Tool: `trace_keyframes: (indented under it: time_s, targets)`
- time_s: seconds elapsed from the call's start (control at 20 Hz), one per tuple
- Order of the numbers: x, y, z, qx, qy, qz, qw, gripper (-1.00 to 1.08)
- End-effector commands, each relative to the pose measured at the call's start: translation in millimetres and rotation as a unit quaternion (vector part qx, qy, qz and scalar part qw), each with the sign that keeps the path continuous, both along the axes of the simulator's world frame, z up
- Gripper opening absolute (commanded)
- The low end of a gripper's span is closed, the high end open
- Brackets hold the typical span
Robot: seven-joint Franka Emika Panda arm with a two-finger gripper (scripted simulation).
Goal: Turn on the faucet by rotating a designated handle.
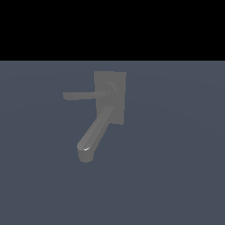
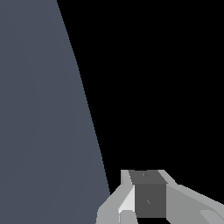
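The matte grey faucet (image 1: 115, 83) stands alone in the exterior view, with a flat back plate and a round hub (image 1: 110, 90). Its thick rounded spout (image 1: 94, 134) slants down toward the exterior view's left. The handle (image 1: 81, 95), a thin flat bar, sticks out level from the hub toward the exterior view's left. My gripper (image 2: 135, 192) shows only in the wrist view. Its fingers (image 2: 124, 205) lie close together with no gap and hold nothing. The wrist view shows no part of the faucet, and the exterior view shows no part of the arm.
A plain blue-grey floor (image 1: 176, 167) lies around the faucet and also shows in the wrist view (image 2: 39, 131). Beyond the floor's edge everything is black.
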State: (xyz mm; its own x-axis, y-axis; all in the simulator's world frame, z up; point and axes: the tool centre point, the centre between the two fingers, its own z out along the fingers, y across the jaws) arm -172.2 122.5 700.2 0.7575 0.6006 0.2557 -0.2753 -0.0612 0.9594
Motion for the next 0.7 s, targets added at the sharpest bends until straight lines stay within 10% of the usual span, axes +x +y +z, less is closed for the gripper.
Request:
trace_keyframes:
  time_s: [0.0,0.3,0.65]
  targets:
    - [4,29,2,-0.055,-0.01,0.013,0.9984,-1.0]
    - [23,96,-16,-0.185,-0.012,0.042,0.9819,-1.0]
    - [58,164,-73,-0.329,0.019,0.074,0.9413,-1.0]
